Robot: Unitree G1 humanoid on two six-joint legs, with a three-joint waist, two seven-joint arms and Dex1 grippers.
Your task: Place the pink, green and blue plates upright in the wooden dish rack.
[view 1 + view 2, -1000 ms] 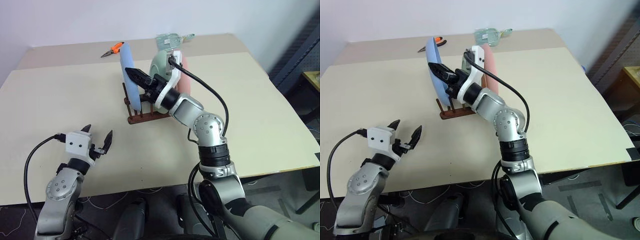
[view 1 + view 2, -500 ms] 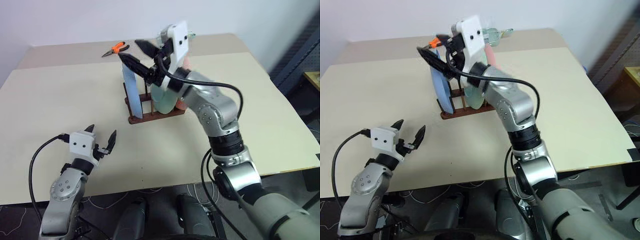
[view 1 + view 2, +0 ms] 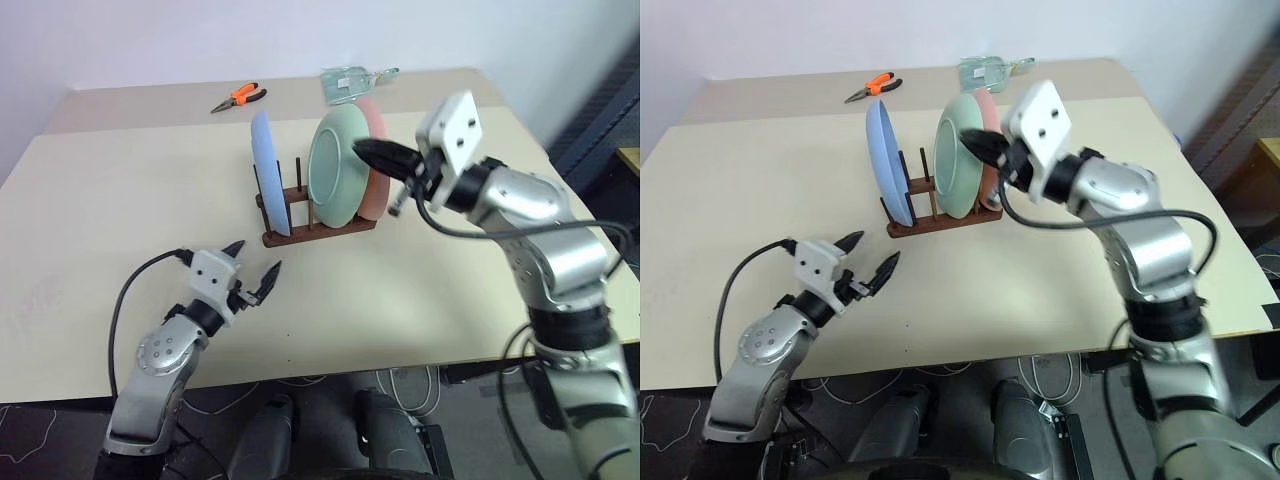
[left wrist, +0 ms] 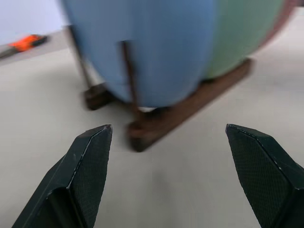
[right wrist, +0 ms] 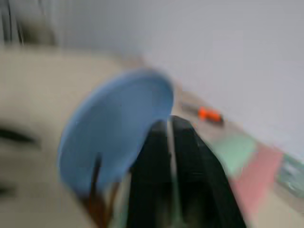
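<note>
- Three plates stand upright in the wooden dish rack (image 3: 318, 228), which sits near the middle of the table (image 3: 120, 200).
- I see the blue plate (image 3: 270, 172) at the rack's left end, well apart from the other two.
- I see the pink plate at the right end, with the green plate just to its left, the two very close together; I cannot tell whether they touch.
- My right gripper (image 3: 362, 150) is clenched with nothing in it, held level above the table with its tips in front of the green plate's upper right edge; whether it touches the plate I cannot tell.
- My left gripper (image 3: 252, 274) hangs released and empty, low over the table near the front edge, pointing toward the rack.
- Orange-handled pliers (image 3: 238, 97) and a clear plastic packet (image 3: 352, 80) lie on the far side of the table, well behind the rack.
</note>
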